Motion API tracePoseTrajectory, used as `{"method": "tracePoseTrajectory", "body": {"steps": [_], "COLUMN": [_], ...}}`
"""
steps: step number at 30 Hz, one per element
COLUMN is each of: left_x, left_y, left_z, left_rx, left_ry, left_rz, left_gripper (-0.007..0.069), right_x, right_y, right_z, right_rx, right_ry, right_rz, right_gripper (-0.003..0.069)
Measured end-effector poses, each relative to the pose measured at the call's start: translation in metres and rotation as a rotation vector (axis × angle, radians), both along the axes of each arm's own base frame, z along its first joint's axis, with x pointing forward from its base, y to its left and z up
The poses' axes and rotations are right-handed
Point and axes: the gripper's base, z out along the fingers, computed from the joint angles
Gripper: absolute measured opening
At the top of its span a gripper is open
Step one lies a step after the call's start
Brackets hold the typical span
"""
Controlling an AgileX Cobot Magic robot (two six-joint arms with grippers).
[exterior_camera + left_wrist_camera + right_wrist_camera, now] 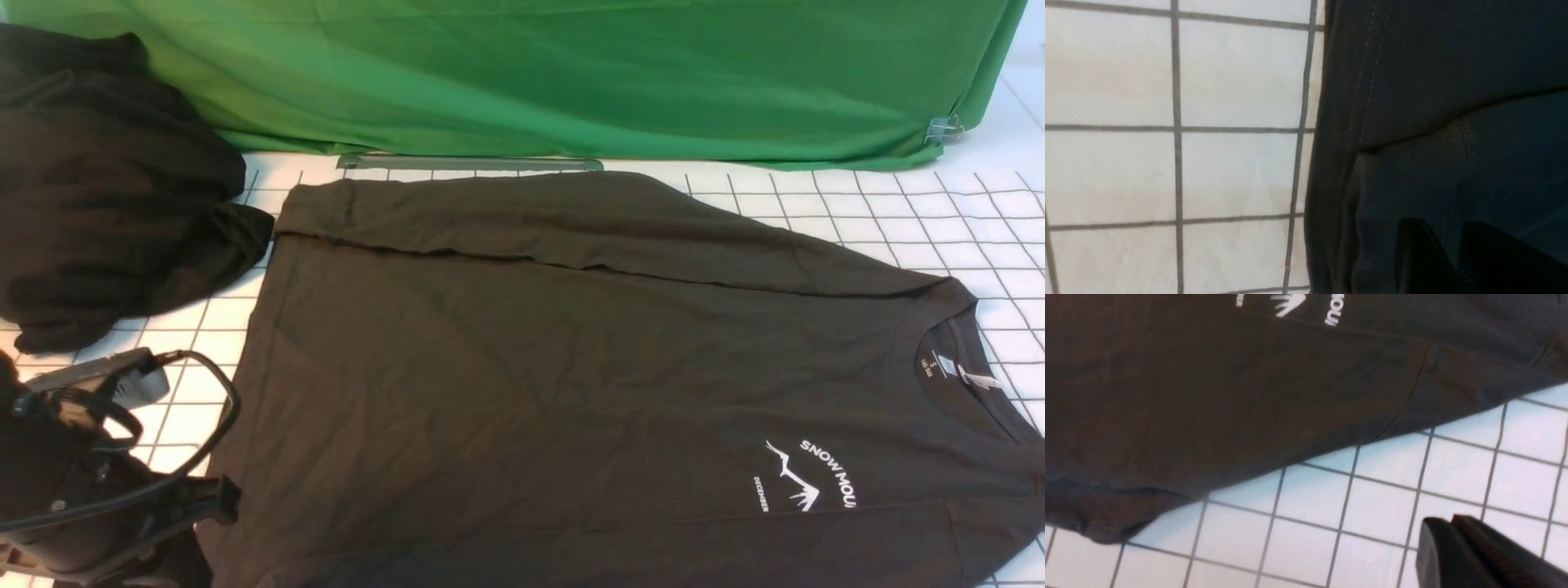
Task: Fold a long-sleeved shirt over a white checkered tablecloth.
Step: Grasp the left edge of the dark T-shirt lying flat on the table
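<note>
Plainly, I saw the long-sleeved shirt [506, 367] spread across the middle and lower part of the front frame, lying on the white checkered tablecloth [857, 204]. Its neck opening [963, 376] faced the right edge of the frame, with a pale label [980, 377] at the collar, and the white mountain print [792, 478] showed at the lower right. One sleeve [531, 220] lay folded over the body along the shirt's upper edge, reaching almost to its upper left corner. Along the bottom of the frame I could make out another folded layer, partly cut off.

At the lower left, my left arm [98, 490] reached in over the shirt's hem side. Its jaws [1439, 245] stood apart over the dark fabric in the left wrist view, and I saw no cloth between them. My right arm was outside the front frame; in its wrist view the jaws [1447, 526] were together, over the tablecloth just beside the shirt's edge.

A blacker heap of cloth [122, 188] filled the upper left, and a green cloth [571, 82] ran across the top, with a metal clip [944, 129] at its lower right corner.
</note>
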Motion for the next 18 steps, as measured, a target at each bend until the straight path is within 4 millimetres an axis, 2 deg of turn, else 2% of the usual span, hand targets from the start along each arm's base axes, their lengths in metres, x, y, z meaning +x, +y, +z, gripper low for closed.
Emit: {"method": "tracePoseTrajectory", "body": {"steps": [3,7,11,18], "left_x": [0.004,0.007,0.005,0.01], "left_y": [0.0,0.0,-0.001,0.0], "left_z": [-0.007,-0.021,-0.035,-0.037], "left_rx": [0.003,-0.002,-0.009,-0.004], "left_ry": [0.02,0.04,0.1,0.049], "left_rz": [0.003,0.023,0.032,0.05], "left_gripper": [0.0262,0.0301,0.03,0.0283], "right_x": [0.001,0.002,0.002,0.005], "right_y": [0.0,0.0,0.0,0.0], "right_z": [0.001,0.001,0.001,0.003], "right_rx": [0.002,0.002,0.003,0.007], "right_ry": [-0.018,-0.022,-0.027,-0.065], "right_rz": [-0.002,-0.002,-0.002,-0.005], "right_gripper": [0.0035,0.0046,0.0053,0.007]}}
